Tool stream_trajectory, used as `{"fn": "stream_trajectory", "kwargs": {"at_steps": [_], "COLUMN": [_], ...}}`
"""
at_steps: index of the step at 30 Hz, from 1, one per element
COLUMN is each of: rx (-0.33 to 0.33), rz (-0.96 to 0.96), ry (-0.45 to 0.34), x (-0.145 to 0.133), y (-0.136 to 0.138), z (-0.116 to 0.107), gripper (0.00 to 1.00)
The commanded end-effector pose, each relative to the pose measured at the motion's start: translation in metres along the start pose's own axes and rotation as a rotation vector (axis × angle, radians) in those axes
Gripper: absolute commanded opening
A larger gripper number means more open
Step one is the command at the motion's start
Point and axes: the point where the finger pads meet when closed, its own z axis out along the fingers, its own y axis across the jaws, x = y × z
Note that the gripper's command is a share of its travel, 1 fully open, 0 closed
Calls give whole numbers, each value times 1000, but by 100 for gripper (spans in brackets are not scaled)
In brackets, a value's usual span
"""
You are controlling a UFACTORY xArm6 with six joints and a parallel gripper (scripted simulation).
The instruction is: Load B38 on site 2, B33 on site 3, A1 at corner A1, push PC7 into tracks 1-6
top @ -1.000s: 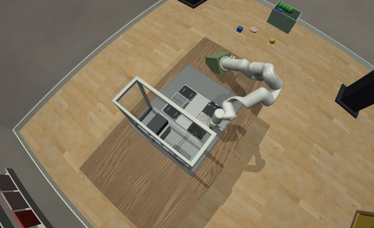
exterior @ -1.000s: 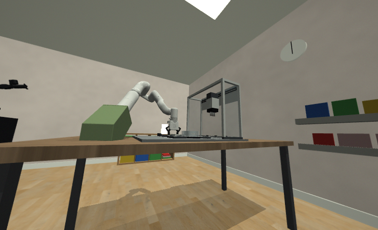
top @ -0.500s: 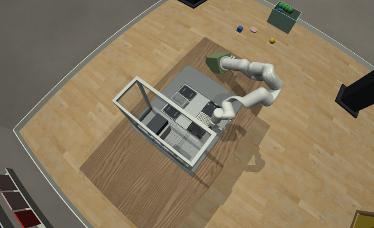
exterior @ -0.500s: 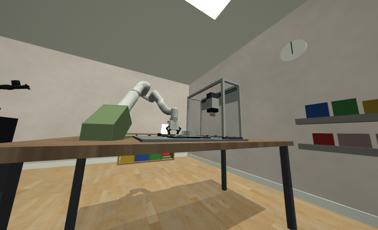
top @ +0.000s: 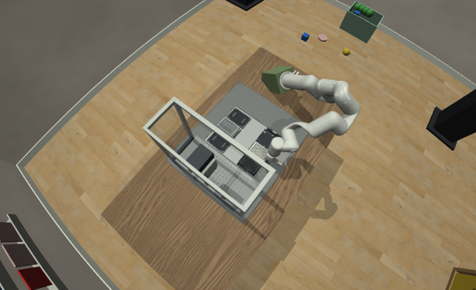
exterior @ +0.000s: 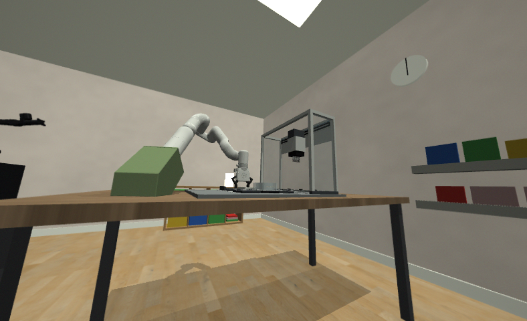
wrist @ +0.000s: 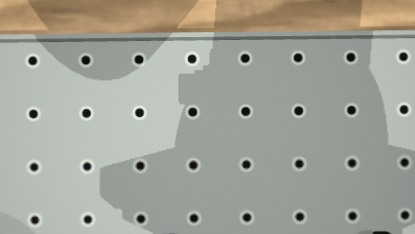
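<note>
My gripper is open and empty, low over the grey deck near its right edge. Beside it lies carrier PC7, with its row of three sites. The gripper stands just right of PC7. The three nests lie further left on the deck. The wrist view shows only a pale surface with a grid of dark holes, ending at the wooden table top. I cannot tell whether it is plate or deck. No fingers show there.
The instrument's white frame stands over the rails, with a dark head inside. The arm's green base box sits at the table's near end.
</note>
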Motion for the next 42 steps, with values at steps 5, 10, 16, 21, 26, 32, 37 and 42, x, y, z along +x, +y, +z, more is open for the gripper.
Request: {"fn": "stream_trajectory", "kwargs": {"at_steps": [5, 10, 16, 21, 26, 32, 37, 42], "rx": [-3, -3, -3, -3, -3, -3, -3, -3], "rz": [-1, -1, -1, -1, -1, -1, -1, -1], "ry": [0, 0, 0, 0, 0, 0, 0, 0], "x": [0, 0, 3, 7, 9, 13, 16, 18], "y": [1, 1, 1, 1, 1, 1, 1, 1], "z": [-1, -1, -1, -1, -1, -1, -1, -1], "gripper": [100, 100, 100, 100, 100, 100, 100, 100]}}
